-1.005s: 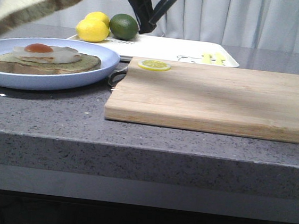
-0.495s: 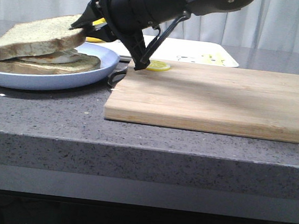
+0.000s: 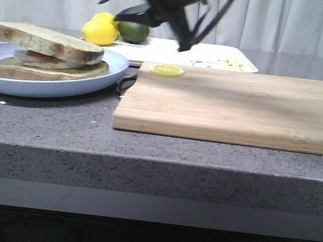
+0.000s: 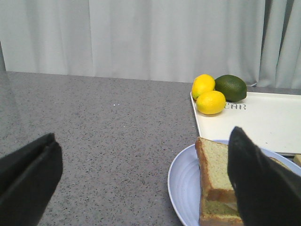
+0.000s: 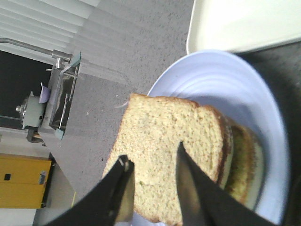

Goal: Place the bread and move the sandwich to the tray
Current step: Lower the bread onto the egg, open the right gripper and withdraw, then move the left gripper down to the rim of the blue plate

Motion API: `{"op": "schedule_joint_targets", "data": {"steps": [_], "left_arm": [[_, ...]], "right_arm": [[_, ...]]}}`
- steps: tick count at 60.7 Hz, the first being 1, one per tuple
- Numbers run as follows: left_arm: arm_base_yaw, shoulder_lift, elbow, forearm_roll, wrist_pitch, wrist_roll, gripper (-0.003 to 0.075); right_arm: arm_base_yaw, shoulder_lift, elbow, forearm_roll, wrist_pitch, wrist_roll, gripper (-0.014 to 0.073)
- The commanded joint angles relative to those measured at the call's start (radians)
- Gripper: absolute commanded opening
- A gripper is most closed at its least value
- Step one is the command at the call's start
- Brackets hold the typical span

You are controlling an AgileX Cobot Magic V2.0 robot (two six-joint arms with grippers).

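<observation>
The plain bread (image 3: 48, 40) lies on top of the fried egg (image 3: 41, 58) and its lower slice (image 3: 45, 69) on the round pale-blue plate (image 3: 93, 84). My right gripper (image 3: 122, 7) hovers blurred above the plate's right side, open and empty. In the right wrist view it (image 5: 151, 154) stands open above the bread (image 5: 164, 136), apart from it. My left gripper (image 4: 141, 136) is wide open and empty beside the plate (image 4: 186, 183). The white tray (image 3: 214, 57) lies behind the cutting board.
A wooden cutting board (image 3: 238, 106) lies right of the plate, with a lemon slice (image 3: 167, 70) on its far left corner. Two lemons (image 3: 99, 32) and a lime (image 3: 133, 30) sit on the tray's left end. The grey counter's front edge is close.
The bread came down onto the egg slice and was let go. My right gripper opened and rose up and to the right, away from it.
</observation>
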Motion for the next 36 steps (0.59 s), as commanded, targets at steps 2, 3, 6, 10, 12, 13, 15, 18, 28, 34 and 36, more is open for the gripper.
{"op": "schedule_joint_targets", "data": {"steps": [2,3,6,10,12,13,15,18,28,34,36], "left_arm": [[0.002,0.006,-0.036,0.0,-0.089,-0.002,0.0693],[0.002,0.006,-0.036,0.0,-0.089,-0.002,0.0693],[0.002,0.006,-0.036,0.0,-0.089,-0.002,0.0693],[0.002,0.006,-0.036,0.0,-0.089,-0.002,0.0693],[0.002,0.006,-0.036,0.0,-0.089,-0.002,0.0693],[0.002,0.006,-0.036,0.0,-0.089,-0.002,0.0693],[0.002,0.006,-0.036,0.0,-0.089,-0.002,0.0693],[0.002,0.006,-0.036,0.0,-0.089,-0.002,0.0693],[0.002,0.006,-0.036,0.0,-0.089,-0.002,0.0693],[0.002,0.006,-0.036,0.0,-0.089,-0.002,0.0693],[0.002,0.006,-0.036,0.0,-0.089,-0.002,0.0693]], "right_arm": [[-0.038,-0.147,0.018,-0.086,0.043,-0.008,0.0259],[-0.042,-0.16,0.024,-0.108,0.045,-0.008,0.0259],[-0.052,-0.211,0.031,-0.197,0.057,-0.008,0.0258],[-0.058,-0.274,0.031,-0.339,0.087,-0.008,0.0257],[-0.058,-0.305,0.031,-0.408,0.098,-0.007,0.0256],[-0.058,-0.318,0.031,-0.435,0.102,-0.006,0.0256],[-0.058,-0.347,0.031,-0.497,0.111,0.001,0.0255],[-0.058,-0.384,0.031,-0.582,0.118,0.026,0.0248],[-0.088,-0.498,0.031,-0.877,0.178,0.146,0.0033],[-0.13,-0.549,0.031,-1.032,0.256,0.232,-0.0118],[-0.148,-0.564,0.031,-1.076,0.283,0.25,-0.0109]]}}
